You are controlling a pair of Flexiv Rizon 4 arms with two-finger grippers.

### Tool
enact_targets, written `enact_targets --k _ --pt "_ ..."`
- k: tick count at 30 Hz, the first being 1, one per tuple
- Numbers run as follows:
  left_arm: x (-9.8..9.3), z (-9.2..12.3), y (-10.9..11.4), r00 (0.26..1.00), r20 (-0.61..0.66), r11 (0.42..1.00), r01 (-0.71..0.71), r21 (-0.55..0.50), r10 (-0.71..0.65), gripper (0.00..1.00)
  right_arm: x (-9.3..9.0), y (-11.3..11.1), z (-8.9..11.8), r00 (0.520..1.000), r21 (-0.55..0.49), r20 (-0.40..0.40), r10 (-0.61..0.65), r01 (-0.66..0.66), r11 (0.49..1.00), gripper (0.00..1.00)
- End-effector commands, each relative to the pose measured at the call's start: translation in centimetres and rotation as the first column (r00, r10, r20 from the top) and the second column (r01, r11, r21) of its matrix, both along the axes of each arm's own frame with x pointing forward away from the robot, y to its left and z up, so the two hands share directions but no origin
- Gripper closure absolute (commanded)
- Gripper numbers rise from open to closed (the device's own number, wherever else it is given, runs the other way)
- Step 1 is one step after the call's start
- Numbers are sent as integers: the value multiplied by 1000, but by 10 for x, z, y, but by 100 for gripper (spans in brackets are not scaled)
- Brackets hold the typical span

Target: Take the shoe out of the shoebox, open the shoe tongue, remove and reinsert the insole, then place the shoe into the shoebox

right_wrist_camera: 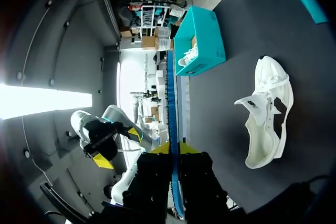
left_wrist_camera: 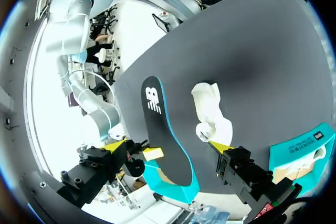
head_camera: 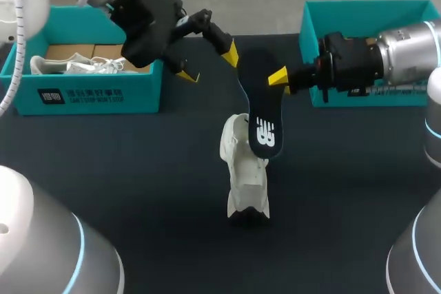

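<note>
My right gripper (head_camera: 277, 77) is clamped on the insole (head_camera: 262, 105). In the right wrist view the yellow tips of the right gripper (right_wrist_camera: 174, 148) press both faces of the insole (right_wrist_camera: 172, 108), which shows edge-on between them. In the head view the insole sits just above the frame's middle. Its long axis runs from the upper middle down to its logo end, which overlaps the top of the white shoe (head_camera: 245, 170).

The shoe lies on the dark counter (head_camera: 138, 170) at the centre of the frame. Its length runs almost straight up and down the picture, so it is nearly in line with the insole.

From the left wrist view the insole (left_wrist_camera: 164, 129) and the shoe (left_wrist_camera: 212, 113) look apart. I judge the logo end is raised near the shoe's opening rather than inside it, but I cannot tell the gap.

My left gripper (head_camera: 209, 64) hangs at the upper middle of the head view with its fingers spread wide, holding nothing. It is to the left of the insole's far end and farther from the shoe than the right. I think reinsertion falls to the right arm, steering the lower end into the opening along the shoe's length.

The shoebox (head_camera: 96, 94), upper left, holds another shoe
</note>
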State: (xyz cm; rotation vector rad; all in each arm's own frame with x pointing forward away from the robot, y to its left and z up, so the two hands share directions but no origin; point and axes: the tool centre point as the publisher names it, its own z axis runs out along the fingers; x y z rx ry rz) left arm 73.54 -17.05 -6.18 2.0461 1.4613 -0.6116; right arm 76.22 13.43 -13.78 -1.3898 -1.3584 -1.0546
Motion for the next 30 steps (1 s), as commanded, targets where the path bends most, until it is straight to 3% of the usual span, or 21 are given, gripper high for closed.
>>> enact_targets --k 1,6,8,17,20,30 --pt "0 -7 3 999 -22 986 -52 -161 49 0 2 2 7 1000 6 2 2 -2 1000 100" --pt "10 -10 6 970 9 922 -229 -313 244 0 5 3 15 1000 13 6 0 0 1000 100" --pt "12 -9 7 958 -19 870 -267 -414 285 0 6 4 17 1000 14 9 -2 2 1000 100" --pt "18 -18 14 940 -104 735 -319 -598 324 0 8 6 32 1000 41 14 -13 12 999 100" --pt "21 -22 16 930 -202 656 -360 -663 307 0 7 7 35 1000 47 21 -15 14 999 100" --pt "21 -22 16 930 -202 656 -360 -663 307 0 5 6 32 1000 47 17 -17 17 999 100"
